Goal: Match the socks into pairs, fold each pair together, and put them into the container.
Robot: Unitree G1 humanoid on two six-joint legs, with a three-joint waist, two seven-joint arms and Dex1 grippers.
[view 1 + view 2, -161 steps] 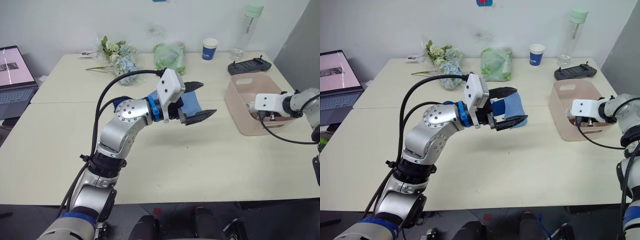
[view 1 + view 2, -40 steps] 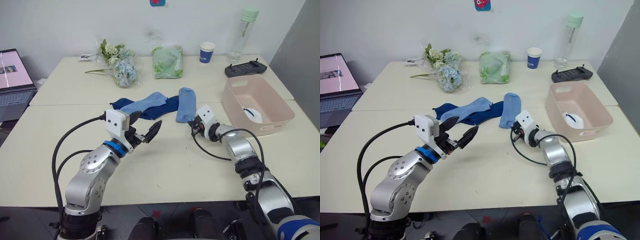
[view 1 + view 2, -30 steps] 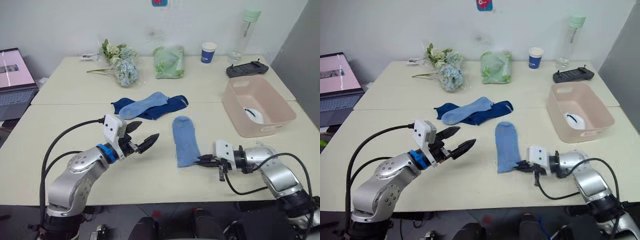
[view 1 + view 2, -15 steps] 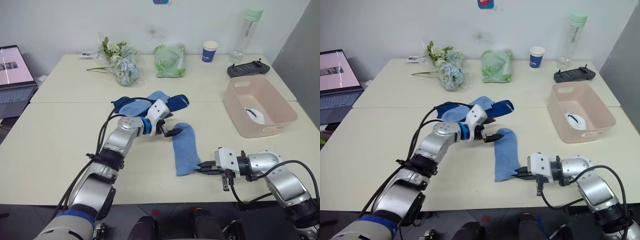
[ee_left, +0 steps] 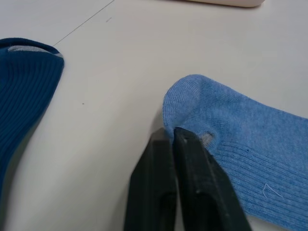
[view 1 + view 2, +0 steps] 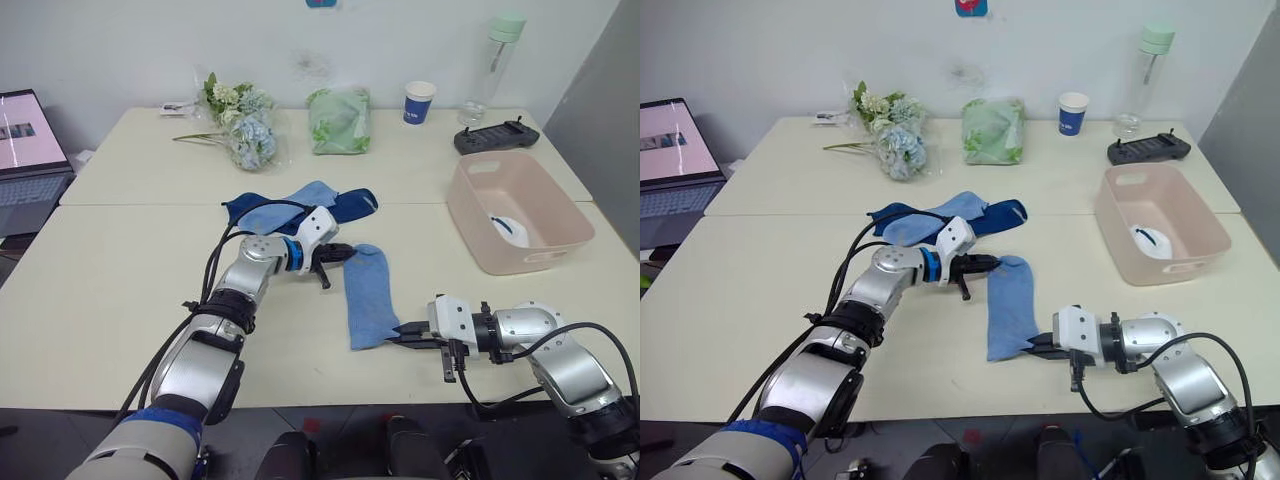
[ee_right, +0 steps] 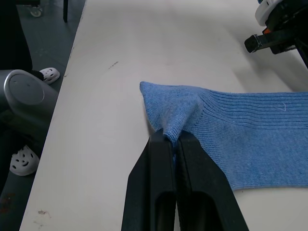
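**Both grippers now pinch the same light blue sock, one at each end.**

The left gripper [image 6: 333, 258], open half a second ago, has closed on the far end of the light blue sock [image 6: 368, 296], while the right gripper [image 6: 405, 331] keeps its fingers clamped on the near end. The sock lies flat on the table [image 6: 120, 280], and laying it out straight likely comes next. Its blue mate [image 6: 285, 207] lies on the navy socks [image 6: 345, 204] behind; the tub [image 6: 520, 210] holds something white [image 6: 509, 228].
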